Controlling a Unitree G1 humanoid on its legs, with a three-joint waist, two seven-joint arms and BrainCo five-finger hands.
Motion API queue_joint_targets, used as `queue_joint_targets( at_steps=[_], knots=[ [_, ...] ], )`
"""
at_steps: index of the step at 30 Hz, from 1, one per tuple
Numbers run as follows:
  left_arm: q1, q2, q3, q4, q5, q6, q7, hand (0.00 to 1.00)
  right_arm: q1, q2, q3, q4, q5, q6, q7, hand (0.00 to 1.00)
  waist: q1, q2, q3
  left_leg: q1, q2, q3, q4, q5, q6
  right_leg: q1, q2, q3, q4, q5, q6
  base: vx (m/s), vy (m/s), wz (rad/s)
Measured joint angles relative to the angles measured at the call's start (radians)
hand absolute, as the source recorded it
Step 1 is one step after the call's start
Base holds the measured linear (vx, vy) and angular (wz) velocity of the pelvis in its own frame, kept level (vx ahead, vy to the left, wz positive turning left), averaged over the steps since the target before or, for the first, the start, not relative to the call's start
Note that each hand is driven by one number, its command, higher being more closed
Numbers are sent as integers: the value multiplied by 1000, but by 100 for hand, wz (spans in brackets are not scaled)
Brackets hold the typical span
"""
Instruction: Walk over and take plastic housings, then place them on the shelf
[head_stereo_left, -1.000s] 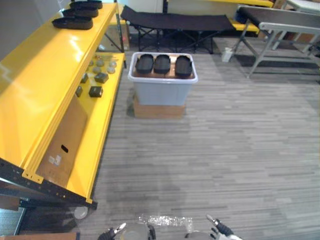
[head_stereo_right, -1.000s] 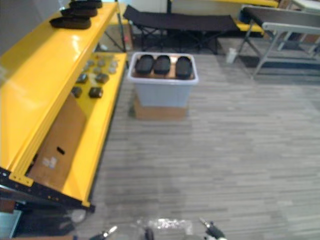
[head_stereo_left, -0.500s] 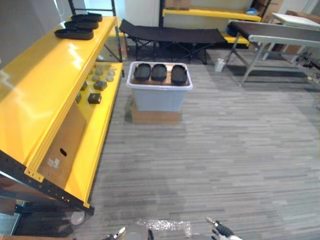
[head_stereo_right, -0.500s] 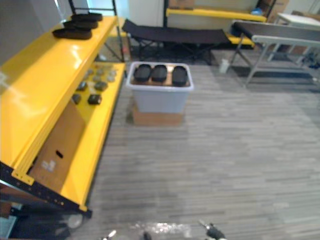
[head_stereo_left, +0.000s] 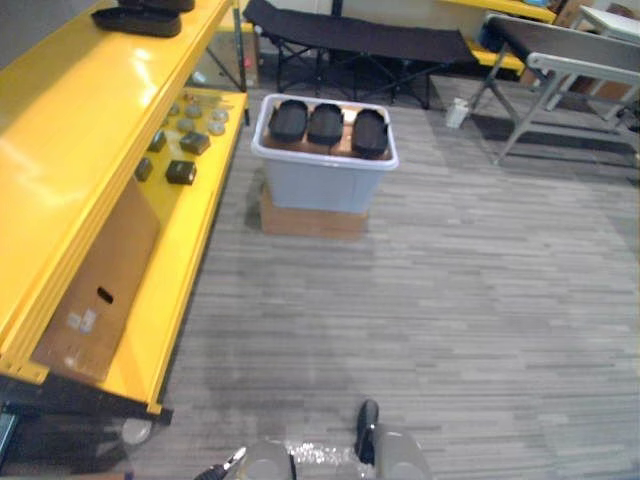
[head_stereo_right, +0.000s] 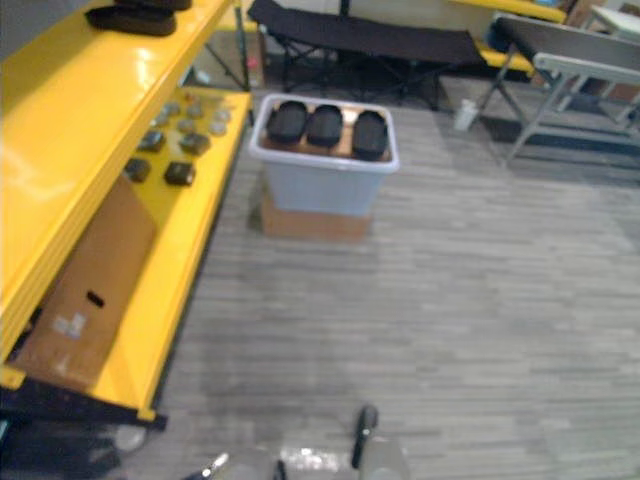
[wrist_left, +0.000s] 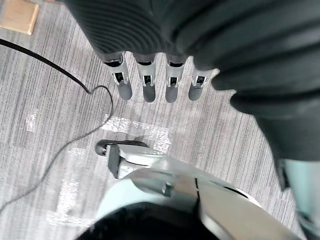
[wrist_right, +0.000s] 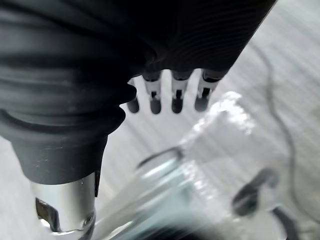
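Three black oval plastic housings (head_stereo_left: 325, 124) lie side by side on top of a pale grey bin (head_stereo_left: 318, 180), which stands on a cardboard box (head_stereo_left: 310, 217) on the floor ahead of me. More black housings (head_stereo_left: 136, 20) rest on the top board of the yellow shelf (head_stereo_left: 70, 150) at the left. My left hand (wrist_left: 148, 85) hangs low over the carpet with straight fingers and holds nothing. My right hand (wrist_right: 177, 97) hangs the same way, open, with nothing in it. Both hands are far from the bin.
Small dark and grey parts (head_stereo_left: 181, 171) and a cardboard sheet (head_stereo_left: 100, 280) lie on the lower yellow shelf board. Behind the bin stands a black folding cot (head_stereo_left: 350, 40). A grey metal table (head_stereo_left: 580, 65) is at the back right. Grey carpet (head_stereo_left: 450, 300) stretches between me and the bin.
The camera has moved and tipped downward, so the shelf and bin sit differently in the picture. My right hand's fingertip has left the bottom edge of the eye views.
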Motion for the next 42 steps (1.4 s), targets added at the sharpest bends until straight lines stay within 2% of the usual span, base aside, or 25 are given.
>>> queue_joint_targets(
  at_steps=[2, 3, 5, 6, 8, 10, 11, 12, 13, 16, 19, 21, 22, 23, 24, 25, 26, 28, 31, 32, 33, 35, 38, 41, 42],
  knots=[
    [6, -16, 10, 8, -12, 19, 22, 0, -1, -14, -6, 1, -40, 7, -6, 0, -23, 28, -29, 7, 29, -6, 30, 10, -35, -9, 21, -23, 81, -83, -30, 538, -191, 12],
    [6, -20, 41, 12, -47, 31, 25, 0, -10, -27, -5, 9, -39, 0, -13, 0, -32, 40, -25, -61, 56, -6, 200, 63, -75, -5, 15, -34, 135, -129, -51, 538, -183, 13],
    [7, -43, 75, 39, -83, 46, 27, 0, -17, -45, -4, 16, -39, -26, -52, 0, -36, 62, -27, -141, 97, -15, 450, 212, -77, 76, 15, -45, 114, -172, -66, 604, -150, 18],
    [15, -54, 86, 49, -121, 44, 27, 0, -21, -61, -3, 15, -39, -61, -56, 0, -35, 83, -24, -190, 108, -27, 564, 207, -62, 164, 18, -53, 63, -176, -71, 555, -73, 27],
    [27, -63, 116, 37, -166, 46, 25, 0, -48, -63, 18, -18, -39, -111, -53, 0, -27, 80, -20, -267, 91, -27, 585, 189, -41, 272, -2, -65, -21, -177, -70, 539, 21, 22],
    [29, -65, 133, 27, -166, 39, 19, 0, -115, -63, 71, -69, -38, -173, -52, 0, -4, 63, -9, -381, 45, -26, 459, 190, -40, 329, -40, -68, -78, -191, -52, 430, 113, 3],
    [38, -68, 132, 28, -166, 27, 19, 0, -171, -65, 82, -91, -37, -201, -54, 0, 16, 50, 4, -413, 13, -29, 246, 216, -50, 348, -72, -61, -74, -210, -28, 260, 150, -12],
    [52, -73, 132, 27, -165, 17, 19, 0, -193, -74, 86, -106, -37, -213, -56, 0, 27, 49, 4, -406, 7, -32, 102, 274, -53, 354, -81, -55, -66, -229, -4, 312, 218, -31],
    [89, -86, 132, 30, -164, 6, 19, 0, -218, -87, 130, -150, -32, -233, -65, 0, 55, 63, 8, -371, 28, -14, -53, 466, -18, 378, -79, -29, -31, -285, 49, 355, 208, -19],
    [121, -58, 134, 4, -153, -18, 8, 0, -271, -71, 210, -210, 5, -244, -71, 0, 87, -19, 18, -348, -21, 2, -14, 381, -21, 408, -110, -24, -28, -308, 5, 336, 99, 5],
    [114, -32, 130, 2, -73, -19, -16, 0, -287, -90, 204, -187, 6, -242, -72, 0, 93, -58, 13, -355, -32, -4, 67, 290, -11, 419, -116, -5, 16, -293, 22, 346, 82, 6],
    [111, -2, 103, 2, -35, -30, -36, 0, -274, -96, 186, -134, 6, -227, -70, 0, 86, -88, 15, -311, -43, 6, 74, 237, 1, 296, -167, 32, 312, -239, 101, 328, 93, -6],
    [106, 5, 81, 2, -35, -43, -44, 0, -260, -96, 185, -111, 6, -219, -70, 0, 78, -99, 15, -284, -53, 3, 73, 217, 11, 241, -197, 29, 444, -160, 113, 430, 38, 6],
    [100, 10, 61, -4, -42, -67, -44, 0, -232, -94, 182, -79, 4, -207, -68, 0, 67, -93, 20, -236, -51, 0, 68, 190, 22, 198, -221, 24, 564, -121, 99, 380, 11, 1],
    [95, 29, 53, -4, -74, -75, -42, 0, -198, -84, 178, -54, 1, -201, -66, 0, 64, -83, 23, -182, -45, 1, 60, 172, 19, 163, -224, 10, 604, -210, 53, 472, -13, -2],
    [91, 42, 42, -6, -89, -75, -41, 0, -180, -77, 178, -47, 0, -198, -66, 0, 62, -79, 21, -159, -38, 0, 52, 167, 19, 147, -220, -10, 593, -245, 45, 401, -59, -1],
    [86, 54, 34, -10, -114, -83, -37, 0, -160, -68, 178, -32, -9, -185, -67, 0, 49, -67, 16, -124, -19, -10, 29, 160, 11, 106, -200, -57, 533, -297, 22, 463, -117, 10],
    [72, 61, 8, -8, -113, -96, -14, 0, -145, -58, 174, -26, -48, -171, -71, 0, 23, -33, 13, -91, 28, -33, -6, 163, 4, 37, -132, -89, 351, -306, 10, 349, -129, 18],
    [74, 69, -26, -9, -139, -100, -4, 0, -123, -52, 120, -38, -51, -160, -74, 0, 8, -16, 7, -51, 79, -59, -32, 145, -61, -18, -110, -24, -27, -117, 21, 365, -237, 36],
    [75, 72, -28, -9, -141, -97, -1, 0, -113, -37, 93, -44, -51, -159, -74, 0, 9, -27, 0, -30, 95, -92, -28, 111, -112, -12, -119, 11, -104, 18, 39, 386, -387, 52],
    [73, 59, -24, 0, -153, -94, 8, 0, -104, -44, 81, -47, -69, -160, -74, 0, 17, 7, -7, -17, 133, -122, -23, 82, -150, -10, -89, -7, -63, 79, 42, 374, -386, 49],
    [88, 35, -24, 8, -155, -92, 29, 0, -106, -69, 70, -50, -82, -162, -74, 0, 15, 41, -31, 4, 175, -149, -83, 97, -166, -40, -61, -25, 33, -20, 25, 282, -295, 30],
    [108, 18, -22, 9, -172, -94, 75, 0, -114, -64, 84, -36, -80, -162, -75, 0, 16, 33, -40, 34, 175, -166, -90, 174, -164, -55, -81, -43, 182, -151, 0, 288, -323, 29],
    [121, -14, 9, 39, -208, -100, 103, 0, -115, -90, 152, -13, -64, -167, -90, 0, 15, 47, -58, -79, 181, -186, 155, 315, -166, 10, -67, -57, 136, -169, -13, 252, -229, 3],
    [127, -44, 24, 43, -230, -113, 111, 0, -113, -98, 153, -5, -46, -172, -95, 0, 18, 56, -56, -144, 187, -212, 295, 380, -191, 62, -56, -67, 78, -158, -24, 243, -37, -10]
  ],
)
